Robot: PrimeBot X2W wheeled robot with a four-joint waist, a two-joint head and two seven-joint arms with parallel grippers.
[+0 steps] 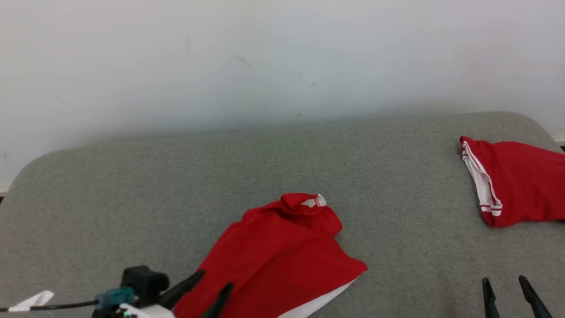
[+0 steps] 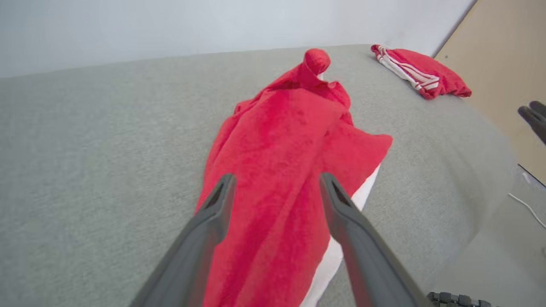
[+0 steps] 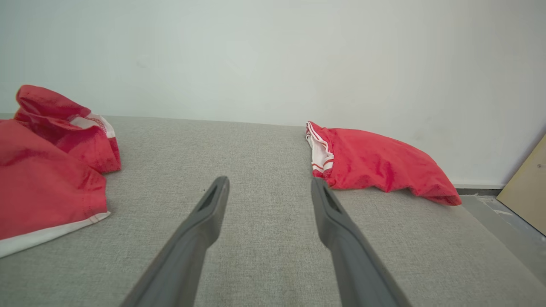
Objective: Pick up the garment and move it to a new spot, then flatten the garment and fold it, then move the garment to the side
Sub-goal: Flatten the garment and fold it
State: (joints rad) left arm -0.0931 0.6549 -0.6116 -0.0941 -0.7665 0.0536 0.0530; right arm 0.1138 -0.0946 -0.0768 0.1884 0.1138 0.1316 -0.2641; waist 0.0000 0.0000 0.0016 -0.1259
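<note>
Garment (image 1: 282,251), a crumpled red fabric piece w/ a white hem, is lying on the grey woven-fabric cushion (image 1: 132,185), directly under and ahead of the left claw (image 1: 215,279). Starting far left in head view: that claw, w/ two long dark fingers, is hovering at the garment's near-left edge, fingers standing wide apart and gripping nothing. In left wrist view the left claw (image 2: 277,176) is pointing along the cloth. Red fabric is showing btwn the open fingers and running on past the tips, w/ a bunched knob of cloth sticking up at the far end. Can't tell whether the fingers are touching the fabric. The white hem is peeking out just beside the claw's right finger.

Moving right, the right claw (image 1: 504,279) is hanging over bare cushion, well apart from the garment, fingers also spread wide, holding nothing. In right wrist view the right claw (image 3: 268,179) is pointing toward the plain white wall (image 3: 273,55), w/ the garment lying off to its left, not touching it.

Further right, ahead of the right claw, a second red cloth bundle w/ white stripes (image 1: 516,181) is resting near the cushion's edge, apart from both claws.
</note>
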